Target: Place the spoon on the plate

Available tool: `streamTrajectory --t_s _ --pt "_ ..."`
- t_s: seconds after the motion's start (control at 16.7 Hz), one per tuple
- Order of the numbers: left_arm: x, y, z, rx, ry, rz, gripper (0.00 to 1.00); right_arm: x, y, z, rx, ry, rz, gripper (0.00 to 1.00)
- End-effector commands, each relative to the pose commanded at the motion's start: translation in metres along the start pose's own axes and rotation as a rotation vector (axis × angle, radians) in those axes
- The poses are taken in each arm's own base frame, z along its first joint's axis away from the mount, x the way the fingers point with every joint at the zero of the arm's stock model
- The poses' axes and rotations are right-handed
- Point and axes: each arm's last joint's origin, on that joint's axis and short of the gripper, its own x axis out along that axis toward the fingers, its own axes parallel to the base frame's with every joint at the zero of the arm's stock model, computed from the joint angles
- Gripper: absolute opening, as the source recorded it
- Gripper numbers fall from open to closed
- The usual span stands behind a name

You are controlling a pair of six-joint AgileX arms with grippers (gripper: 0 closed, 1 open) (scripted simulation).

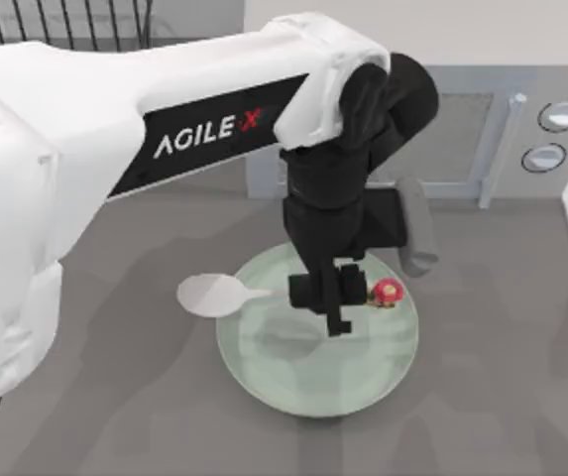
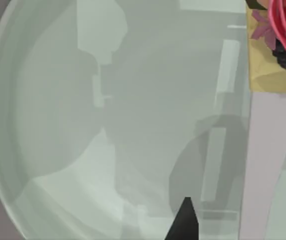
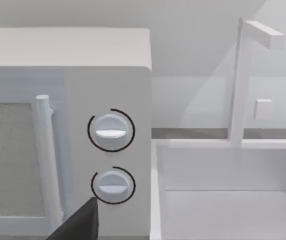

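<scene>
Over plate [image 1: 264, 372]: left claw [image 1: 337, 305] hides spoon [image 1: 214, 295] handle middle; clamped or not, cannot tell.

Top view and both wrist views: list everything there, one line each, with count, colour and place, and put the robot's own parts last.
plate: 1, pale mint green, on the grey table, centre of the top view.
spoon: 1, white with a red-and-white knob; bowl sticks out past the plate's left rim, handle runs across the plate under the gripper.
microwave: 1, white, two round dials, at the back of the table.
sink: 1, white, with a tall tap, right of the microwave.
table: 1, grey, under all of it.
left gripper: 1, black on a white arm, over the plate at the spoon's handle.
right gripper: 1, dark fingertip facing the microwave.
</scene>
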Motion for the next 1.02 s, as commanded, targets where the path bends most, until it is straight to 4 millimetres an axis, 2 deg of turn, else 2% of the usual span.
streamTrajectory --t_s 0.42,1.02 --pt "-0.003 -0.002 -0.001 0.009 -0.003 -0.003 0.00 0.000 0.000 0.000 0.000 0.000 0.000 1.00" --pt "-0.028 -0.036 0.004 0.146 -0.037 -0.033 0.00 0.000 0.000 0.000 0.000 0.000 0.000 1.00"
